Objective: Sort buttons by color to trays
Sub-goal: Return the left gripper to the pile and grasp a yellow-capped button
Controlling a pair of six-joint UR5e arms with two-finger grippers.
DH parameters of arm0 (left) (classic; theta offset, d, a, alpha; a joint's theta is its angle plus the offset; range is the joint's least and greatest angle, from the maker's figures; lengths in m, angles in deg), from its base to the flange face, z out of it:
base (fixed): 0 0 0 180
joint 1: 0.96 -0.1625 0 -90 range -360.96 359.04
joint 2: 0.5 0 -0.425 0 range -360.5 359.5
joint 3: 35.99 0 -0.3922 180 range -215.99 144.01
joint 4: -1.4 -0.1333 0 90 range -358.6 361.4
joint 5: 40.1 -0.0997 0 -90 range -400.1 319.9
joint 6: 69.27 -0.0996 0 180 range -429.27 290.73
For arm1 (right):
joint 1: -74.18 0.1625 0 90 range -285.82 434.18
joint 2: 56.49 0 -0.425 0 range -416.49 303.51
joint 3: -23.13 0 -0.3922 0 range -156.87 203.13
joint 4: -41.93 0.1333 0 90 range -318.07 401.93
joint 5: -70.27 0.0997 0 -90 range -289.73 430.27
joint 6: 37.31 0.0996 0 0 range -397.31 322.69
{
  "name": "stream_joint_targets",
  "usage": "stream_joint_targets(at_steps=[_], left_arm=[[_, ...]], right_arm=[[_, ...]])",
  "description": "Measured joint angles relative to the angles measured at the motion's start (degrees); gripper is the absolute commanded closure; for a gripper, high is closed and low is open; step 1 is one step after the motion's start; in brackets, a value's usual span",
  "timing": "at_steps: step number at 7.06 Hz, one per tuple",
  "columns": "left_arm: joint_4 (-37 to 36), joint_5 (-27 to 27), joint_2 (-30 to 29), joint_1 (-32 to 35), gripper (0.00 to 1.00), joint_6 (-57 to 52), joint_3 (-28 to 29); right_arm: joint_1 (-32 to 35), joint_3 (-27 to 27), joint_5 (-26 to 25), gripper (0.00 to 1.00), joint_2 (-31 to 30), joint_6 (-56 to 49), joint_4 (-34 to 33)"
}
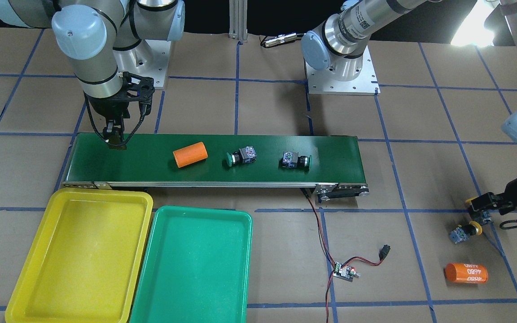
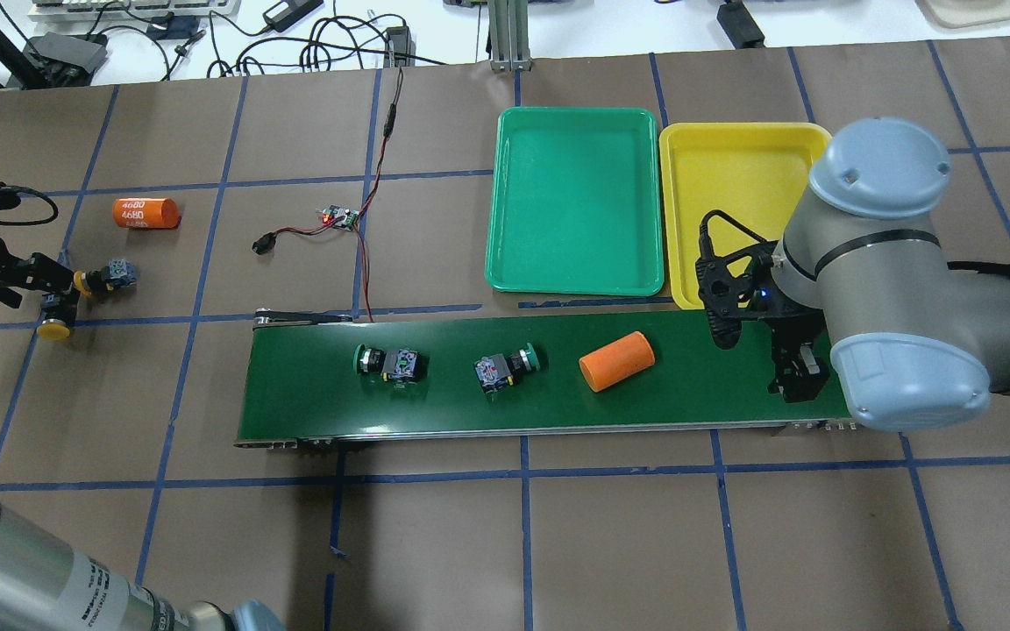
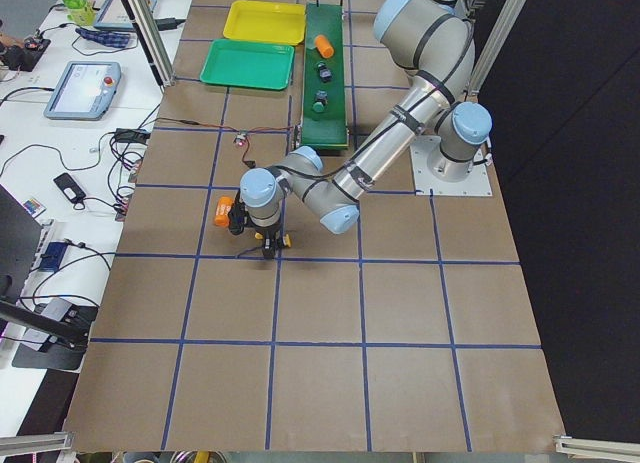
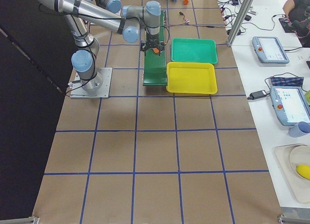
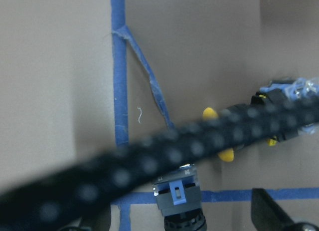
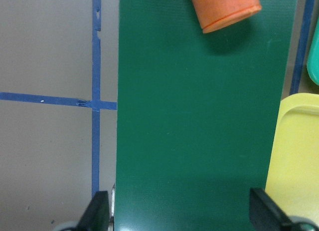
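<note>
Brown table (image 1: 420,112), blue grid (image 1: 237,103); yellow tray (image 1: 79,255); green tray (image 1: 191,269); dark-green belt (image 1: 151,168); orange cylinder (image 1: 190,154); green-capped buttons (image 1: 240,156); yellow-capped button (image 1: 465,232).

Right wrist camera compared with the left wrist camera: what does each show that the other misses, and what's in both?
Only the right wrist view shows the green conveyor belt, one end of an orange cylinder lying on it, and an edge of the yellow tray. Only the left wrist view shows a yellow-capped button, a second button's contact block and a blurred black cable crossing the picture. Both show the brown table with blue tape lines.
</note>
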State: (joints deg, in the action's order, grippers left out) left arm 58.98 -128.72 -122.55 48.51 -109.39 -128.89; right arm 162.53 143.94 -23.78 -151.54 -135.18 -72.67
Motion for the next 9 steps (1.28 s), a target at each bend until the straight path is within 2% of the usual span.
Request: stream_joint_targets(at_steps=[2, 4, 6, 9], left_arm=[[-0.11, -0.01, -0.95, -0.04, 0.97, -0.32, -0.08], [-0.04, -0.19, -0.56, -0.02, 1.0, -0.54, 0.2], [3.25, -0.3, 3.21, 1.55, 1.0, -0.04, 0.14], [15.72, 0.17, 14.9, 14.07, 1.0, 10.14, -1.84]], right_arm=[[0.04, 0.01, 0.41, 0.0, 0.38, -2.03, 0.2], [-0.11, -0.22, 0.59, 0.0, 0.65, -2.52, 0.02], [-0.25, -0.25, 0.42, 0.0, 0.83, -2.1, -0.11], [-0.29, 0.11, 0.88, 0.0, 0.93, 6.04, 0.03]])
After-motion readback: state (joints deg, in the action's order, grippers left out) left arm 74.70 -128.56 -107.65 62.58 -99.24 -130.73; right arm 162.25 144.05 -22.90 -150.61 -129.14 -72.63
